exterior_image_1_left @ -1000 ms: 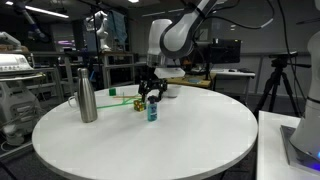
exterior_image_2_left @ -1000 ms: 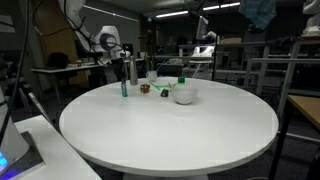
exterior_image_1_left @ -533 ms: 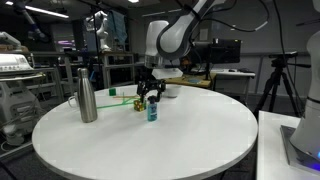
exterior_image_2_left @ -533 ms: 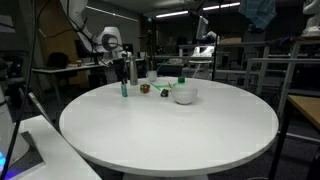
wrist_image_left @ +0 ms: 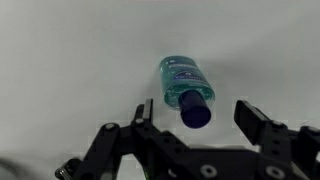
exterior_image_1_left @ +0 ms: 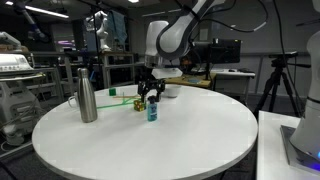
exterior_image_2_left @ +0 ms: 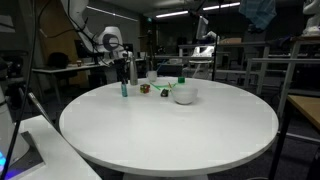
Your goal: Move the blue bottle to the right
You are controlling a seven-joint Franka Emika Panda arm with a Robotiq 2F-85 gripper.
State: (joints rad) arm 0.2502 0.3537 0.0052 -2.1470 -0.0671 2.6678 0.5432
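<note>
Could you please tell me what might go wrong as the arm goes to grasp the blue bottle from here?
1. The open fingers flank the blue bottle only around its dark cap. Closing that high could tip or squeeze out the narrow upright bottle.
2. The small cube sits close beside it, so a low sideways carry might knock it.

blue bottle (wrist_image_left: pixel 185 82) teal, dark-capped | flask (exterior_image_1_left: pixel 87 95) silver | table (exterior_image_1_left: pixel 150 145) white | claw (wrist_image_left: pixel 192 107) black

blue bottle (exterior_image_2_left: pixel 124 90) upright on white table (exterior_image_2_left: pixel 170 130) | white bowl (exterior_image_2_left: pixel 184 95) well apart | small cube (exterior_image_2_left: pixel 145 89) between
</note>
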